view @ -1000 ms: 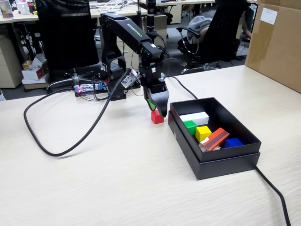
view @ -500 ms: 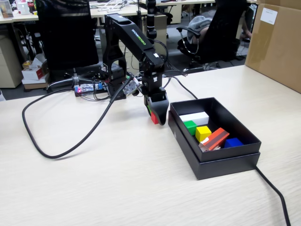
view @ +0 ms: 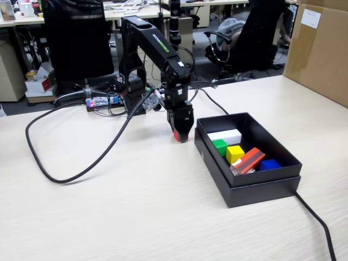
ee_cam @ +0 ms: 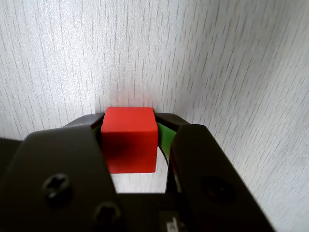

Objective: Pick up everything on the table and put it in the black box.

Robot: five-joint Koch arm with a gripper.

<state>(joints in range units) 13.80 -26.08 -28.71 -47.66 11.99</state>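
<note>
A: What do we see of the gripper?

B: In the fixed view the black arm reaches down, and its gripper points at the table just beside the black box, at about nine o'clock from the box's far-left corner. In the wrist view the gripper is closed around the red cube: we see one dark jaw against each side of it. A strip of green shows between the cube and the right jaw.

A: Is the red cube on the table?

B: It sits low at the gripper's tip; we cannot tell whether it touches the wood. In the fixed view only a sliver of red shows.

A: And the other cubes?

B: Both lie inside the black box. The green cube is near the left wall, and the yellow cube is just beside it, at about four o'clock. A white block lies at twelve o'clock from them, an orange-red striped block at four o'clock from the yellow cube, with a blue piece beyond.
</note>
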